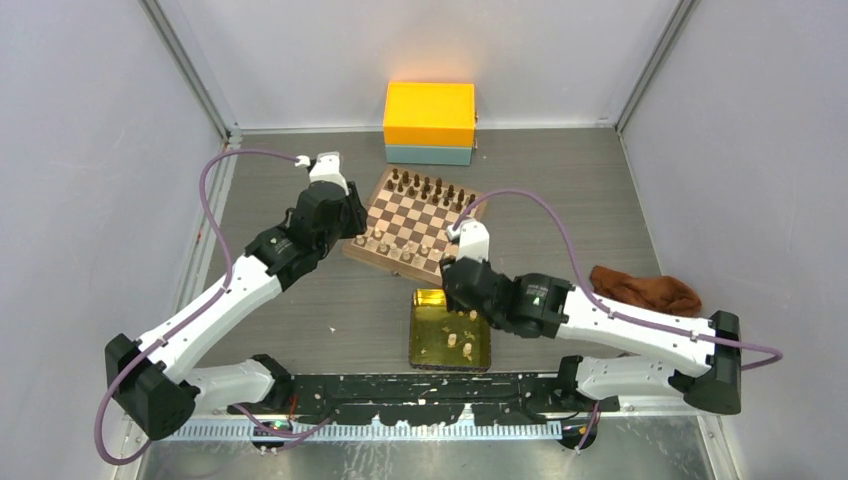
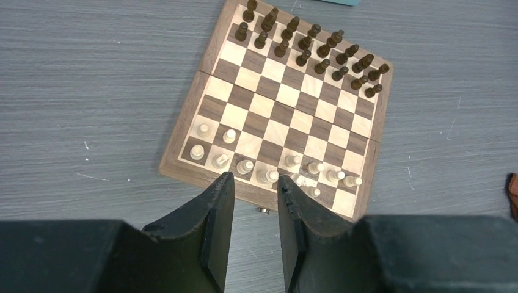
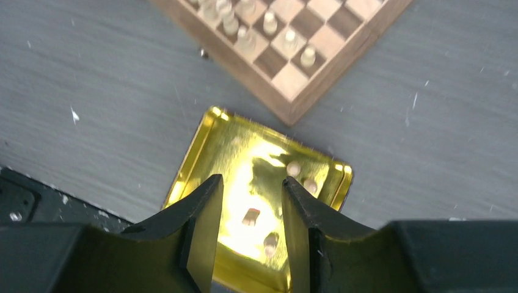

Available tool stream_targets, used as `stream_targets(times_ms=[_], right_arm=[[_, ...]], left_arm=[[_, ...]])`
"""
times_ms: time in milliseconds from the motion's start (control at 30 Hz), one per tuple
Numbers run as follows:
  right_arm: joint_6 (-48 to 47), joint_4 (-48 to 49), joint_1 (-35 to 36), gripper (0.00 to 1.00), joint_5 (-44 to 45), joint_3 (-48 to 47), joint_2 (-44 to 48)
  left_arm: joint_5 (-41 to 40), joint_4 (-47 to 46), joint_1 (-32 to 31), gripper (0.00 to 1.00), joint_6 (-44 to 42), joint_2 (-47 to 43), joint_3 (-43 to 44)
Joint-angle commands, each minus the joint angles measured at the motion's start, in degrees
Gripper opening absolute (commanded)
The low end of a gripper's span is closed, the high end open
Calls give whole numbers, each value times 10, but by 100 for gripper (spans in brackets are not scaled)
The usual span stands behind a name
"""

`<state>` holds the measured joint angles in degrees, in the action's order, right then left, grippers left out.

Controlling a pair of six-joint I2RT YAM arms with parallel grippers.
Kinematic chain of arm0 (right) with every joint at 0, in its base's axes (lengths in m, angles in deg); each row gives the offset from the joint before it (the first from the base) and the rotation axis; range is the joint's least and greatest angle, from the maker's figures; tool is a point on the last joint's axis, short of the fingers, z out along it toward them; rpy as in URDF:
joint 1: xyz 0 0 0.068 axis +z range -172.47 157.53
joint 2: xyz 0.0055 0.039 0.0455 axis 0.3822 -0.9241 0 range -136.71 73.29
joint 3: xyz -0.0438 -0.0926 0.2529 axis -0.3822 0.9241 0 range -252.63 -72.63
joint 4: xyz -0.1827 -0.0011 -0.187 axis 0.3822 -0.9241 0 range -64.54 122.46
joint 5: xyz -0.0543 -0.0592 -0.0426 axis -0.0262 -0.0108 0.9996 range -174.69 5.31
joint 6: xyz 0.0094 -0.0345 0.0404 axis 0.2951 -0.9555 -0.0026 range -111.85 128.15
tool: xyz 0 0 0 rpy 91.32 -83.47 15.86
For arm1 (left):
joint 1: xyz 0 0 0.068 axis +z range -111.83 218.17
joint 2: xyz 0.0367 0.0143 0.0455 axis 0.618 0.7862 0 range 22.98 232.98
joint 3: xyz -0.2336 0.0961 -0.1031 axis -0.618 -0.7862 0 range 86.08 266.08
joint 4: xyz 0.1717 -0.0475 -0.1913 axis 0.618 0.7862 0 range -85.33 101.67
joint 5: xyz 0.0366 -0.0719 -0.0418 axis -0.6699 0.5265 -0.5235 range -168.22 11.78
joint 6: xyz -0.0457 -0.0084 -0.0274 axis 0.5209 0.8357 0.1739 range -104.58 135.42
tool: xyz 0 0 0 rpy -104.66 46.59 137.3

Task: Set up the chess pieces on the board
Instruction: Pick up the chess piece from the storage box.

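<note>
Grey wood-grain table (image 1: 300, 320) fills the floor of a white-walled booth. Near its middle lies the square wooden chessboard (image 2: 278, 116) with light and dark brown checks, turned a little askew. Dark brown chess pieces (image 2: 293, 36) fill its two rows at the 12 o'clock edge. Tiny pale cream wooden chess pieces (image 2: 229, 136) stand in broken rows along the 6 o'clock edge. At 6 o'clock from the board sits a shiny gold square tin tray (image 3: 195, 159), with a few more cream pieces (image 3: 294, 168) lying in it.

The left gripper (image 2: 255, 177) hangs at the board's left edge, its fingers slightly parted and pinching nothing. The right gripper (image 3: 250, 180) hovers above the tray, fingers partly open and empty.

An orange box on a teal one (image 1: 429, 113) stands at 12 o'clock, and a crumpled brown cloth (image 1: 645, 290) lies at 3 o'clock.
</note>
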<state>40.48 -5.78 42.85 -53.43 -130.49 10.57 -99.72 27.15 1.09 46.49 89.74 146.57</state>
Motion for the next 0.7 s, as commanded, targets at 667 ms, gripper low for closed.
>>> stream_targets(times_ms=[667], right_arm=[[381, -56, 188, 46, 107, 141, 1]], left_arm=[[-36, -59, -26, 34, 7, -37, -31]])
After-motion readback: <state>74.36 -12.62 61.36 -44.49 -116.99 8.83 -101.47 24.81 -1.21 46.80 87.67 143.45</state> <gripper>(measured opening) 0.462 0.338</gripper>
